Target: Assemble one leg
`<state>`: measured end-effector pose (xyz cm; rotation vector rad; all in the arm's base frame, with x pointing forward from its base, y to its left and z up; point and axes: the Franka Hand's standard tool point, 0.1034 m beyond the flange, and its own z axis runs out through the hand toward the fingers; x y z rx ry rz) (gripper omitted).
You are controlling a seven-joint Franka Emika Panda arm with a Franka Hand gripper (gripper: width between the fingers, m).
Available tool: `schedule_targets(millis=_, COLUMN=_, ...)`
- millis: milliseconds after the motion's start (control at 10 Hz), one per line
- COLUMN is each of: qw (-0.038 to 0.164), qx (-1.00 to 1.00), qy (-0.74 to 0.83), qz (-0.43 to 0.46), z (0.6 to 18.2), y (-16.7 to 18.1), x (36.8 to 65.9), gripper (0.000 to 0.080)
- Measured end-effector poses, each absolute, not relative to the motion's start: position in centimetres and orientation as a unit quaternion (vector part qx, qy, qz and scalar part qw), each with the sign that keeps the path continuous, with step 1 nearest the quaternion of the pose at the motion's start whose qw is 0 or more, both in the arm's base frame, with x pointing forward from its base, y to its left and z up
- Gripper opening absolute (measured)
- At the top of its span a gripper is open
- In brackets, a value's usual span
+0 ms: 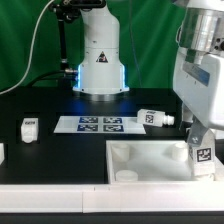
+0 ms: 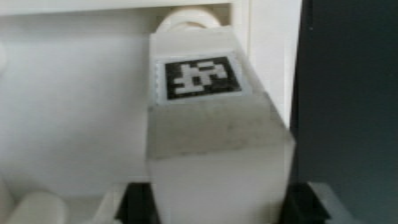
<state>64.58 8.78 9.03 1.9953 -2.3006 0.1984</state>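
Observation:
My gripper is shut on a white leg with a black-and-white tag on its side. It holds the leg upright over the exterior view's right part of the large flat white tray-like piece. In the wrist view the leg runs out from between my dark fingers, gripper. Its far end sits at a round corner socket; I cannot tell whether it is seated. A second leg lies on its side behind the tray. A third leg lies at the exterior view's left.
The marker board lies on the black table in front of the robot base. Another white part shows at the exterior view's left edge. A round socket shows in the tray's front left corner.

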Motion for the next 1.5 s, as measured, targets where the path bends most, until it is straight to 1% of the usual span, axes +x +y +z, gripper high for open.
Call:
schedule_targets(millis=200, qw=0.044, qx=0.636, qy=-0.767, qz=0.072, z=9.2, y=9.5, x=64.5, gripper=0.0292)
schedule_targets(millis=500, qw=0.037, qx=0.629, qy=-0.773, qz=0.067, z=9.0, y=10.7, x=64.4, gripper=0.0292)
schedule_targets(millis=800, qw=0.04, qx=0.656, qy=-0.751, qz=0.067, z=9.0, y=10.7, x=64.4, gripper=0.0291)
schedule_targets(millis=900, qw=0.049, qx=0.671, qy=-0.737, qz=0.065, z=9.0, y=10.6, x=64.3, gripper=0.0471)
schedule_targets(millis=1000, qw=0.087, qx=0.724, qy=-0.682, qz=0.049, z=9.1, y=9.9, x=64.3, gripper=0.0588)
schedule_targets(millis=1100, qw=0.1, qx=0.785, qy=-0.609, qz=0.057, z=9.1, y=9.9, x=65.4, gripper=0.0588)
schedule_targets(millis=1200, qw=0.109, qx=0.818, qy=-0.563, qz=0.056, z=8.8, y=10.3, x=65.2, gripper=0.0639)
schedule_targets(millis=1500, qw=0.113, qx=0.862, qy=-0.492, qz=0.048, z=8.8, y=9.9, x=65.3, gripper=0.0646)
